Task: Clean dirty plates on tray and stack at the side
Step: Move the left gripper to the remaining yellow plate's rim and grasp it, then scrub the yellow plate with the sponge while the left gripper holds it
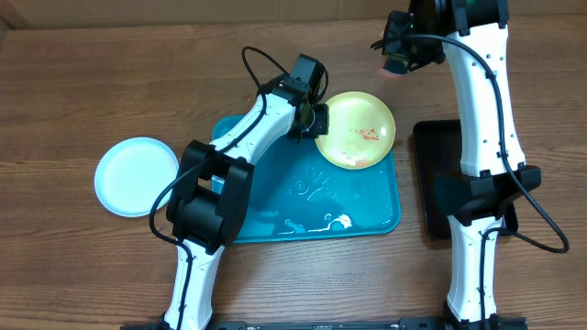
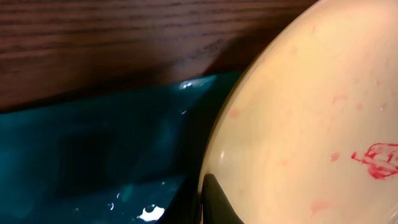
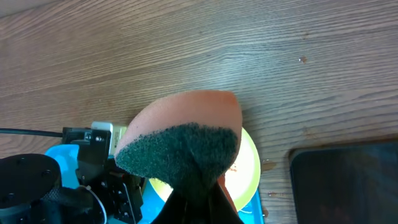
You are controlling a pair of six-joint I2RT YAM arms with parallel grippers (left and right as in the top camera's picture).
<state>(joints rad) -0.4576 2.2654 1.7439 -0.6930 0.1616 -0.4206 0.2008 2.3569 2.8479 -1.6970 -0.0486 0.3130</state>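
Note:
A pale yellow-green plate (image 1: 356, 130) with red smears is held tilted over the far right corner of the turquoise tray (image 1: 275, 215). My left gripper (image 1: 310, 117) is shut on its left rim; the left wrist view shows the plate (image 2: 311, 124) close up with a red smear and the tray (image 2: 93, 155) beneath. My right gripper (image 1: 396, 57) is raised beyond the plate, shut on a sponge (image 3: 180, 140) with an orange body and dark green scrub face. The plate (image 3: 249, 168) shows under the sponge. A pale blue-white plate (image 1: 137, 176) lies on the table left of the tray.
A narrow black tray (image 1: 449, 179) lies right of the turquoise tray, partly under my right arm. The turquoise tray holds water puddles and a small white blob (image 1: 337, 222) near its front right. My left arm crosses the tray's left side.

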